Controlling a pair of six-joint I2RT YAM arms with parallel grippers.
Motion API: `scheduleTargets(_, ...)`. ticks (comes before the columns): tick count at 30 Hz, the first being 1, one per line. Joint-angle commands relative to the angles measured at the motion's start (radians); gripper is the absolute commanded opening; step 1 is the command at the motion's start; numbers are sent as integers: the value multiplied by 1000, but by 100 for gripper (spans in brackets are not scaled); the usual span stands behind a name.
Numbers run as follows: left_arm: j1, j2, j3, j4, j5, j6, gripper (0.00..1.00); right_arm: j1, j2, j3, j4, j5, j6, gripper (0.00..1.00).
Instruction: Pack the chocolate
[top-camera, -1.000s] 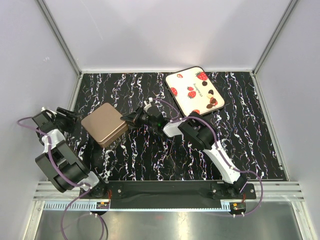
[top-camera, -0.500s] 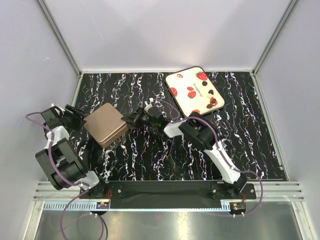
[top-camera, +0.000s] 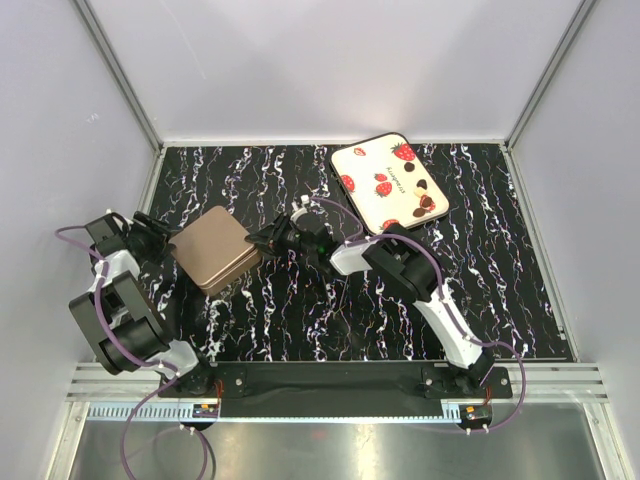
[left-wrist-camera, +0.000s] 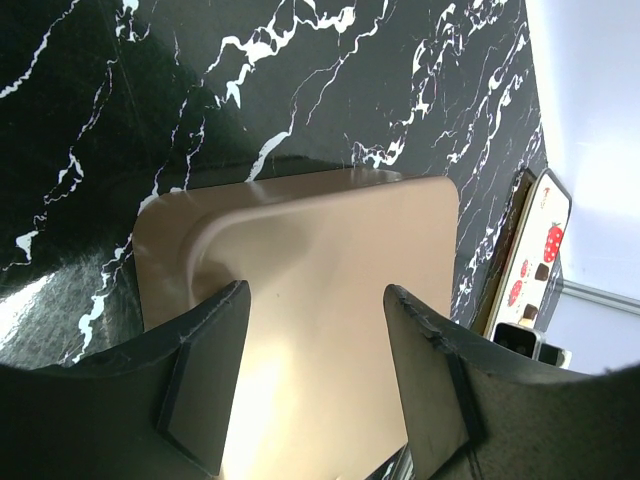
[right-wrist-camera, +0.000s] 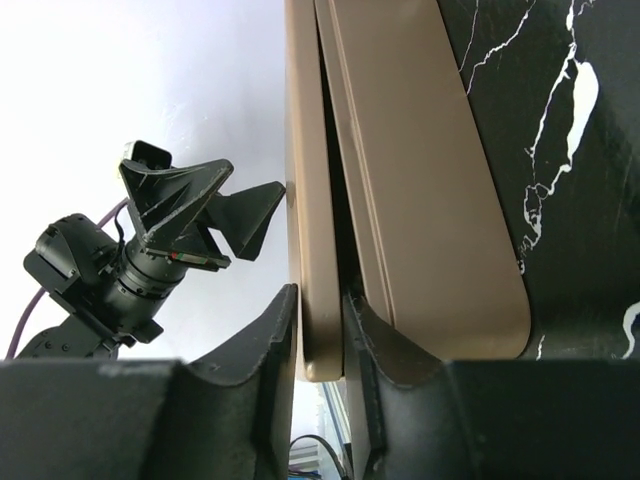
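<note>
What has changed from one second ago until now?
The left gripper moved rightward, up to the brown lid, jaws open. The right gripper stayed pinched on the lid's opposite edge. The strawberry tray and its chocolate did not move.

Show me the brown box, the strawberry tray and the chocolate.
Brown box (top-camera: 210, 250): top view, lid centre.
Strawberry tray (top-camera: 372, 166): top view, bare cream surface.
Chocolate (top-camera: 427, 202): top view, piece near tray's right corner.
</note>
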Motion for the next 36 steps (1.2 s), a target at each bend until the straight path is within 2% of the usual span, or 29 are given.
scheduleTargets(1, -6, 10, 27, 17, -16, 11, 62, 8, -84, -13, -58, 36, -76, 32)
scheduleTargets(9, -17, 14, 30, 17, -5, 11, 62, 8, -141, 10, -225, 71, -135, 39)
scheduleTargets(24, -64, 17, 43, 29, 26, -13, 63, 8, -221, 41, -499, 183, -213, 42)
scheduleTargets(36, -98, 8, 49, 28, 52, -24, 63, 20, -262, 52, -541, 216, -256, 44)
